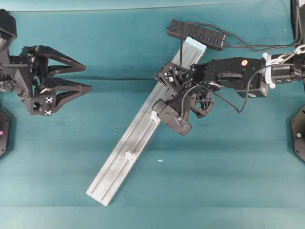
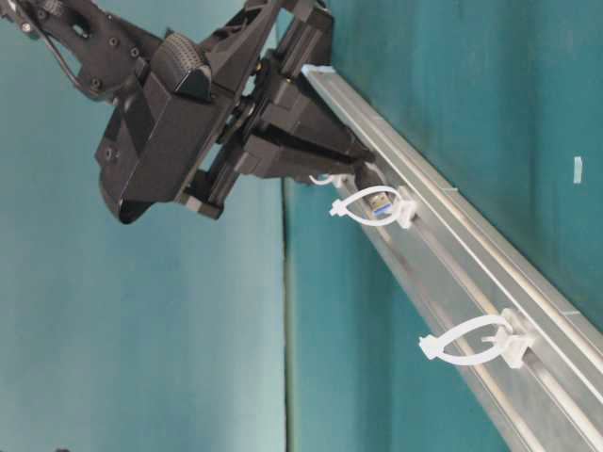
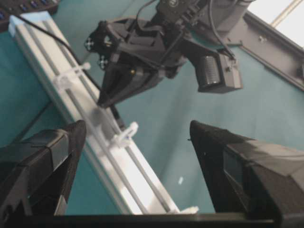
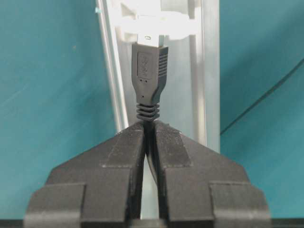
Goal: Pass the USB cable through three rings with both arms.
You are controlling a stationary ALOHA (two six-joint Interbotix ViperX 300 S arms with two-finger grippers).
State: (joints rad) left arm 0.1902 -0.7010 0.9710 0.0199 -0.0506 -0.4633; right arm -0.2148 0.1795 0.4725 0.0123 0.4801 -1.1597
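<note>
My right gripper [image 4: 151,126] is shut on the black USB cable just behind its plug [image 4: 151,71]. The plug's metal tip sits at the opening of a white ring [image 4: 152,23] on the silver rail [image 4: 209,71]. From table level the tip shows inside that middle ring [image 2: 372,205], and another ring [image 2: 471,344] stands empty nearer the rail's end. Overhead, the right gripper [image 1: 159,102] hangs over the rail beside the middle ring [image 1: 153,114]. The cable [image 1: 181,50] runs down the rail from the hub. My left gripper [image 1: 78,78] stands open, far left of the rail, holding nothing.
A black multi-port hub [image 1: 196,34] lies at the rail's far end, with more cords trailing right. The rail [image 1: 119,167] lies diagonally across the teal table. A small white scrap [image 1: 160,160] lies to its right. Black arm bases sit at both side edges.
</note>
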